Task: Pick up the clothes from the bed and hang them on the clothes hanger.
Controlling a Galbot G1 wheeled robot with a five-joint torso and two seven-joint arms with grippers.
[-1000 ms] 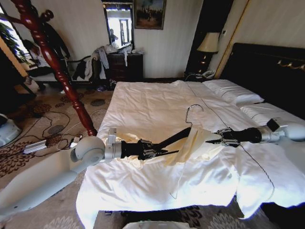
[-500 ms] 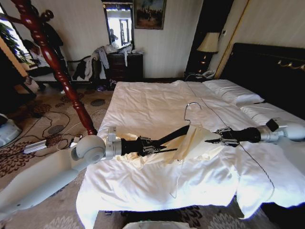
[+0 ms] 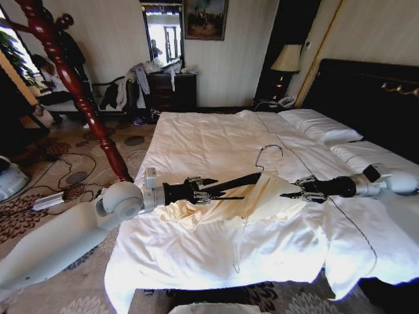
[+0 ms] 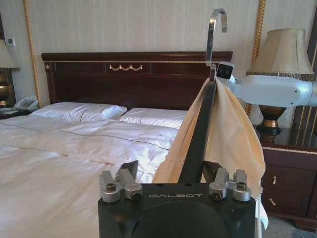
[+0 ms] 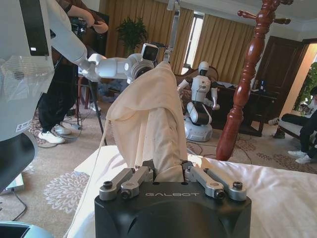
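Since a moment ago the left gripper has opened, but the clothes hanger [image 3: 243, 180] sits about as high over the bed [image 3: 196, 137] and its silver hook [image 3: 268, 154] still points up. More of the clothes [image 3: 252, 199] now hangs free on the left side, in a loose yellow bunch.

The left gripper [image 3: 208, 190] is opening around one dark arm of the hanger, out near its end. The right gripper [image 3: 293, 191] is closed on a fold of the cloth, on the side toward the pillows. In the right wrist view you can see the fabric squeezed between its fingers [image 5: 141, 176].

The clothes are draped over the far arm of the hanger, just above the white duvet, with one thin string dangling down.

I think this cloth is very light, soft and a bit slippery. It flops and slides, and it could slip off the smooth hanger if it is tugged sideways. The best place to hold it looks like a thick fold near the shoulder, not the thin edge. The hanger is stiff, so holding its arm works well.
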